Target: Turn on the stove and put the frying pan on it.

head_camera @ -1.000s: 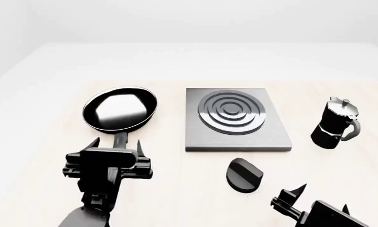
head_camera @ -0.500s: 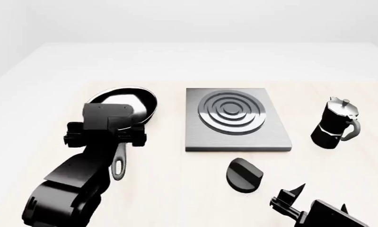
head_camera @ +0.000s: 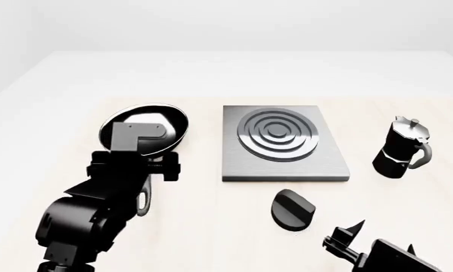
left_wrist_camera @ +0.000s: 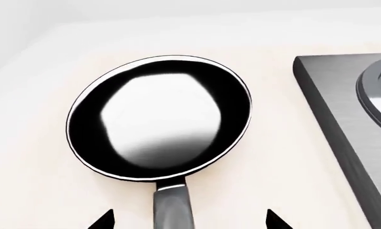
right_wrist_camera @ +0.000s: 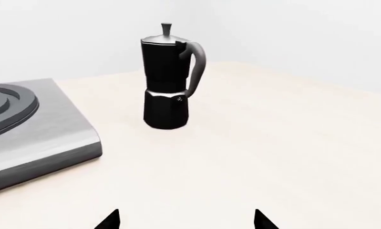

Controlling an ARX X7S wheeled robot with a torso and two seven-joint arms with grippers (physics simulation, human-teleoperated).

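1. While the head view has the left arm covering much of the frying pan (head_camera: 147, 122), the left wrist view shows the pan (left_wrist_camera: 158, 117) whole: round, shiny inside, flat on the worktop (head_camera: 211, 226), handle running back between the two fingertips (left_wrist_camera: 103, 220).
2. Left pincer (left_wrist_camera: 187, 220): spread wide, tips either side of the handle, not touching it. It holds nothing.
3. Head view only: round black knob (head_camera: 293, 209) lies on the worktop in front of the stove (head_camera: 283, 141), apart from the plate. Neither wrist view shows it.
4. Right wrist view gives the moka pot (right_wrist_camera: 169, 78) upright, near the stove's corner (right_wrist_camera: 37, 129) with bare worktop between.
5. Right pincer (right_wrist_camera: 187, 219): tips well apart, nothing between them, low at the head view's near right (head_camera: 362, 241).
6. Edges: pan sits left of the stove, a strip of worktop between pan rim and plate edge. Stove plate is raised, side wall visible in both wrist views.
7. Open worktop lies in front of the moka pot and around the knob.
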